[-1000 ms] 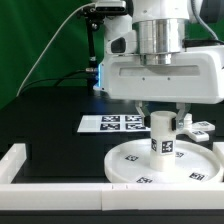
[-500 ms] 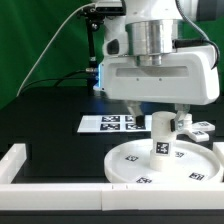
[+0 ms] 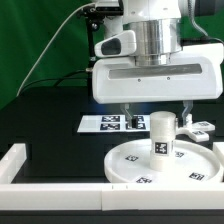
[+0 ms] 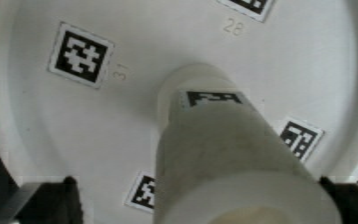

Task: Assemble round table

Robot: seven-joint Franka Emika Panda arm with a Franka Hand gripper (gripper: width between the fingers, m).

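- A black table [image 3: 50,110] fills the scene, with a green backdrop behind it.
- The white robot arm hangs from above. Its gripper [image 3: 157,113] is directly over the centre of the disc.
- The claw is open and holds nothing. One finger [image 3: 127,112] stands on each side of the leg, with a clear gap between leg and finger only on the left. The wrist view shows the same, with the left dark fingertip [image 4: 60,198] well out from the leg and the right one close beside it.
- Long white border rails [image 3: 50,185] run along the front and the exterior view's left, meeting in a corner.
- The round disc [image 3: 128,168], white, rimmed and dotted with square tags, lies flat on the table just behind the front rail, toward the exterior view's right.
- The marker board [image 3: 103,123] lies flat on the table behind the disc.
- The short cylindrical leg [image 3: 162,135] stands upright at the disc's centre, with one tag on its side.
- A small white part [image 3: 203,127] sits behind the disc and is too hidden to identify.
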